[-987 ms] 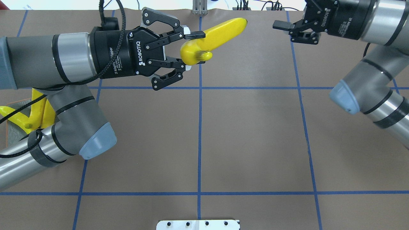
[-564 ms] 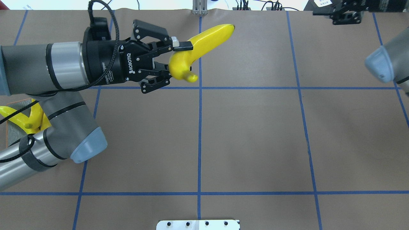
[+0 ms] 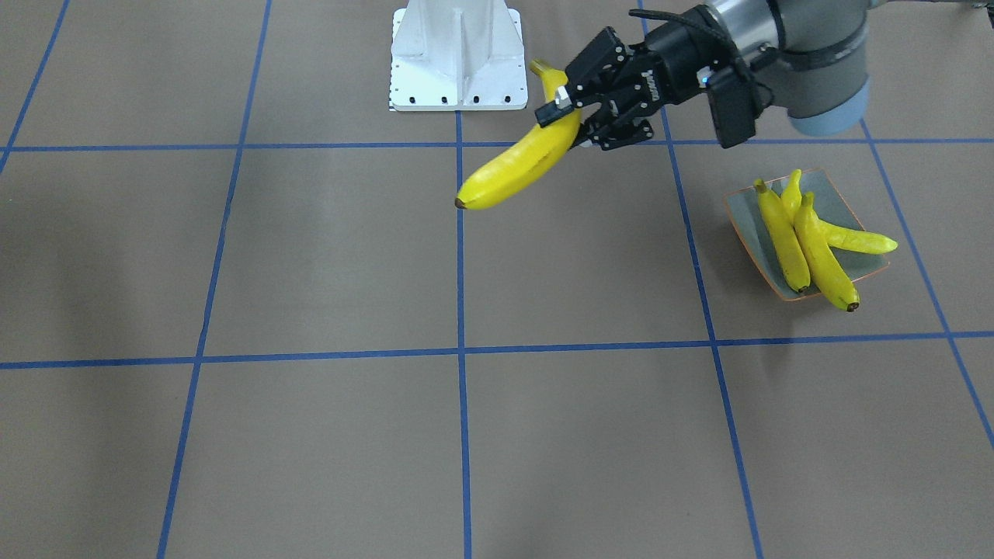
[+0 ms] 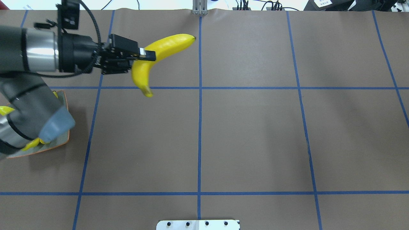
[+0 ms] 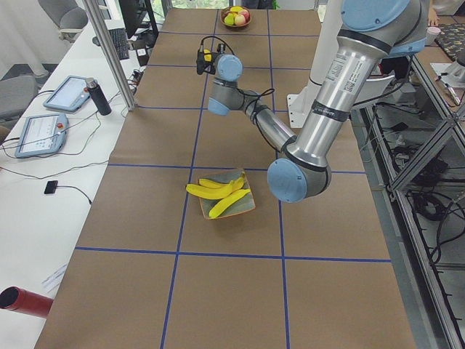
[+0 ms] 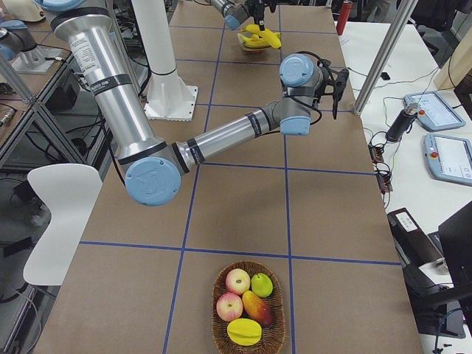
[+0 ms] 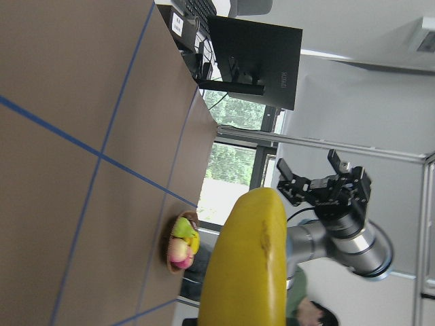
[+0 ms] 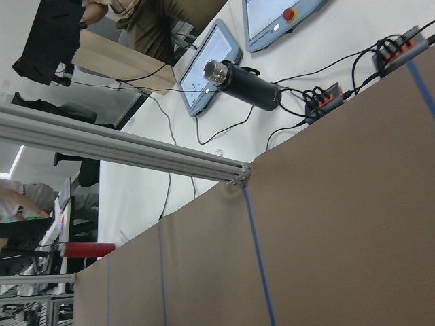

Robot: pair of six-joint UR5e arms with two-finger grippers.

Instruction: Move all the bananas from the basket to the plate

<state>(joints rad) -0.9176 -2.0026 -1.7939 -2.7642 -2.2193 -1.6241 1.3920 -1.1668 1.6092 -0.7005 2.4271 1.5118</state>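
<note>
While the left hand is clamping a banana near its stem above the worktop, it should be swinging toward the plate and lowering beside the three bananas lying there before releasing. The right hand is hanging spread-fingered and empty.

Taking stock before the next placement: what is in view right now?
held banana: one, yellow, in the air above the table, in the left gripper
bananas on the plate: three, yellow, bunched together
plate: one, grey-green with an orange rim, on the robot's left side
basket: one, brown wicker, at the table's end on the robot's right
fruit: five, red, green and yellow, in the basket
table: one, brown with blue grid lines
mount plate: one, white, at the robot's edge
tablets: two, grey, beside the table
left gripper: one, black, shut on the held banana
right gripper: one, black, open, empty
</note>
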